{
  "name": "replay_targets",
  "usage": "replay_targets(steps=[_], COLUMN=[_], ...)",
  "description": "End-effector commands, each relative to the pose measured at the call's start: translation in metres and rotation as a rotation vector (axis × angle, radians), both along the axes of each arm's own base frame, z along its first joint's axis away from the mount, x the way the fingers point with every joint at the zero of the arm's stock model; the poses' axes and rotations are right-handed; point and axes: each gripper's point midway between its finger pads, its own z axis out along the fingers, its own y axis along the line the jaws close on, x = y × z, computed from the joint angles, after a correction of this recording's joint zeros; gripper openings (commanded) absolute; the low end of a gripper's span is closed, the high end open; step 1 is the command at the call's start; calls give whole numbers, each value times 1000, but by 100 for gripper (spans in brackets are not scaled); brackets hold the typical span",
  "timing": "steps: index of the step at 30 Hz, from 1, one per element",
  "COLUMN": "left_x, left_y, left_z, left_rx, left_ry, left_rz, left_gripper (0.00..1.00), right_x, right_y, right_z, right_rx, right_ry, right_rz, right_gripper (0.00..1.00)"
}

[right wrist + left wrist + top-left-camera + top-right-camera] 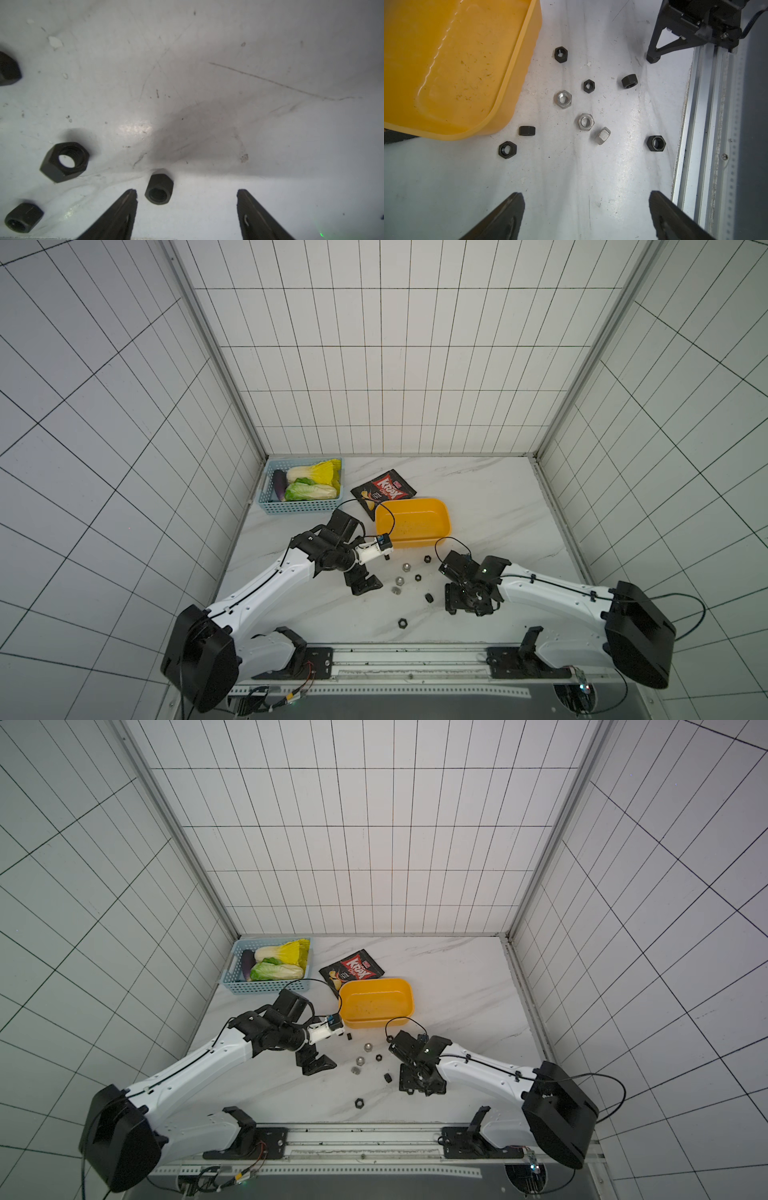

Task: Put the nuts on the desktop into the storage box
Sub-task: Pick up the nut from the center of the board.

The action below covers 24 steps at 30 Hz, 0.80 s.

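Right wrist view: the right gripper (186, 194) stands with its jaws apart. A black nut (159, 187) lies on its side between them, bore facing the camera. It is close to one finger (120, 214) and clear of the other, so it is not clamped. Three more nuts (64, 161), all black, lie off to one side on the scuffed white desktop (228, 72); one lies flat, its thread plain to see.

The left wrist view has the left gripper (585, 199) spread wide above bare desktop, holding nothing. Past its fingers nine nuts lie scattered, none touching: six black and three silver-grey nuts (563, 99), all hexagonal and threaded, some flat, some on edge. Two black ones sit just beside the rounded corner of the yellow-orange box (456, 62), outside it. One finger of the right gripper shows near an on-edge black nut (629, 81).

In both top views the nuts (406, 568) are specks between the two grippers, on the robot's side of the box (415, 522). Thread and pose cannot be read there. The left arm covers part of the cluster, and the right gripper's body hides the gap between its fingers. Only these views show the dark snack bag (384, 489) against the box's far corner and the light blue basket (305, 508) of vegetables in the far left corner.
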Motion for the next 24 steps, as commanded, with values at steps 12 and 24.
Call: replay_targets(steps=[12,24], left_x=[7,8], left_y=[15,17], left_z=[-5,-6], left_rx=[-82,-83], left_ry=[-9,-12], left_rz=[89,98], left_gripper=[98,97], right_x=[2,-5], right_y=[28,20], right_z=[-8,-17], right_rx=[12,-16], right_ry=[62,96], right_rz=[76,61], right_gripper=[54,37])
